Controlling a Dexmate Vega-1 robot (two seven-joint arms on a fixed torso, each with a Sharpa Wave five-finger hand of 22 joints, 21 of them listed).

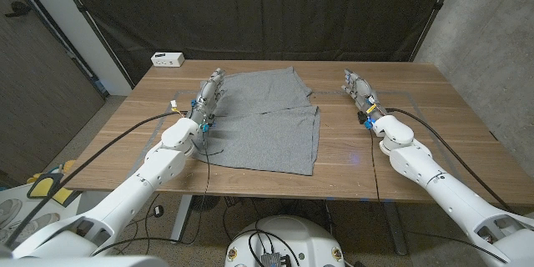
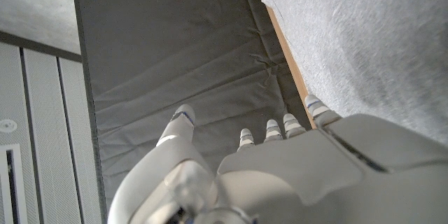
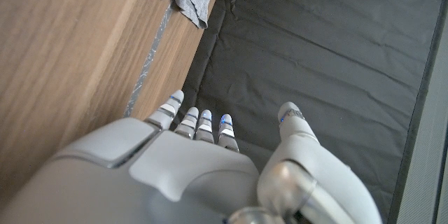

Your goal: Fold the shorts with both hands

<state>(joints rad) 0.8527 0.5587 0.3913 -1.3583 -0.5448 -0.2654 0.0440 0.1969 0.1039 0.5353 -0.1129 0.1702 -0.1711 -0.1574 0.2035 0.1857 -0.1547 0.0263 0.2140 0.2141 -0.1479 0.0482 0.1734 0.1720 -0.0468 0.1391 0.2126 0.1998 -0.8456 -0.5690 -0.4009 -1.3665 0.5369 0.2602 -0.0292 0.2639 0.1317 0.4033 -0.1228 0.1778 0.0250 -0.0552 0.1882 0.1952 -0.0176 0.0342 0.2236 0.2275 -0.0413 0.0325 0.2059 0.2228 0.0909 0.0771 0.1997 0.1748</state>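
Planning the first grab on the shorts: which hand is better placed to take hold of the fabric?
Left, probably. The left hand already sits at the shorts' edge; the right hand hovers apart above bare table.

Matt cloth on smooth wood, with pale hard-shelled hands beside it.

The grey cloth shorts (image 1: 265,121) look soft and matt, with a fine fuzzy weave in the left wrist view. The brown wooden table (image 1: 434,108) shows a smooth, faintly sheened grain. The left hand (image 1: 212,92) and right hand (image 1: 360,89) have smooth, light grey plastic-looking shells with a slight gloss. Behind hangs a dark, matt, creased fabric backdrop (image 1: 250,17). A small white box (image 1: 167,58) looks like smooth plastic.
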